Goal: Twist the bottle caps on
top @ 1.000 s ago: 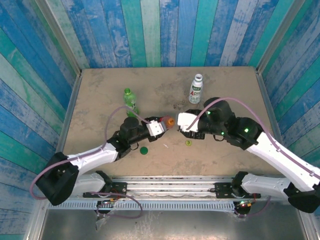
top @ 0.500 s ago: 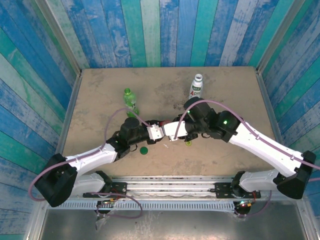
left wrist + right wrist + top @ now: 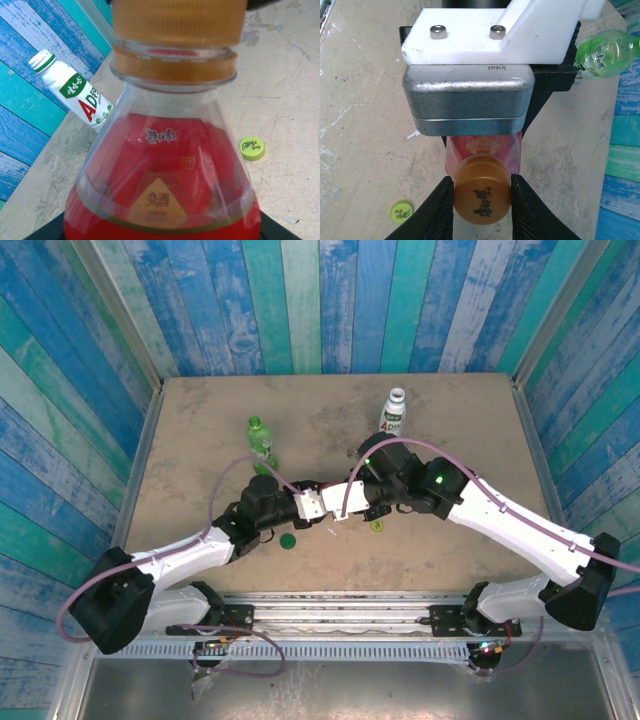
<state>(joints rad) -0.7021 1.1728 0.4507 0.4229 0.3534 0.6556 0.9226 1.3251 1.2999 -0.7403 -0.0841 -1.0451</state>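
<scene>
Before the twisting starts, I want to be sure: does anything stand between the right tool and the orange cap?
Nothing visible does. The right tool has its fingers against both sides of the orange cap, which sits on the neck of the red bottle held in the left tool.

There are three bottles: one red bottle (image 3: 165,175), one clear green bottle (image 3: 260,440) and one white bottle (image 3: 393,418) with a green-and-red label. The caps also number three: one orange cap (image 3: 482,196), one dark green cap (image 3: 288,540) and one yellow-green cap (image 3: 377,526). That makes one cap for each bottle. Two robot arms are present, a left arm (image 3: 190,550) and a right arm (image 3: 500,515), over a single table (image 3: 200,410).
</scene>
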